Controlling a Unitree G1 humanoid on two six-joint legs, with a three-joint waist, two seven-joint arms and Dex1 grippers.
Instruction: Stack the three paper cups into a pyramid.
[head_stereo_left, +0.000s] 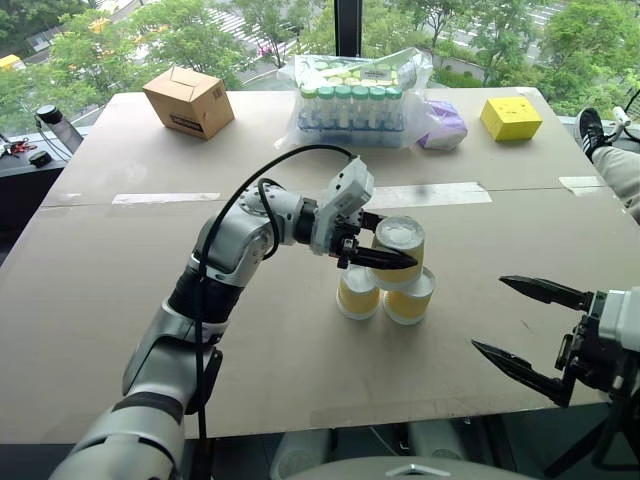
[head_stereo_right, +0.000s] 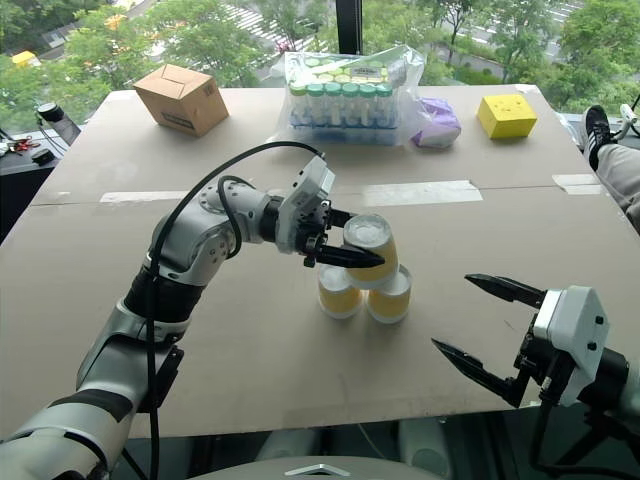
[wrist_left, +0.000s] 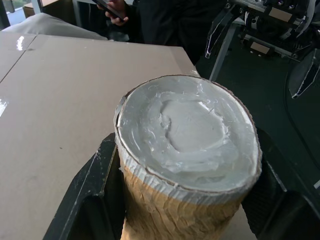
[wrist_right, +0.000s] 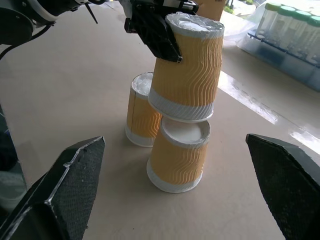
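Trees and a street fill the window behind a wide brown table (head_stereo_left: 120, 300), whose top is marked by strips of clear tape. Along its far edge stand a small cardboard box (head_stereo_left: 189, 101), a clear bag holding a rack of green-capped vials (head_stereo_left: 352, 106), a crumpled purple packet (head_stereo_left: 443, 126) and a yellow square box (head_stereo_left: 511, 118). At the right edge of the table a person's leg and black shoe (head_stereo_left: 590, 130) come into view.

Near the middle of the table two of the paper cups stand upside down, white bases up: the left base cup (head_stereo_left: 358, 291) and the right base cup (head_stereo_left: 408, 297), just beside each other and seemingly touching. The top cup (head_stereo_left: 399, 252), also upside down, sits over the two of them with its white rim on or just above their bases, leaning slightly and more over the right one in the right wrist view.

The left gripper (head_stereo_left: 376, 252) reaches in from the left and pinches that top cup, one black finger on each side of its yellow corrugated wall close below the white base, as the left wrist view shows.

The right gripper (head_stereo_left: 522, 321) hangs near the front right edge of the table, well apart from the cups, its two black fingers spread wide and holding nothing, pointing toward the stack.
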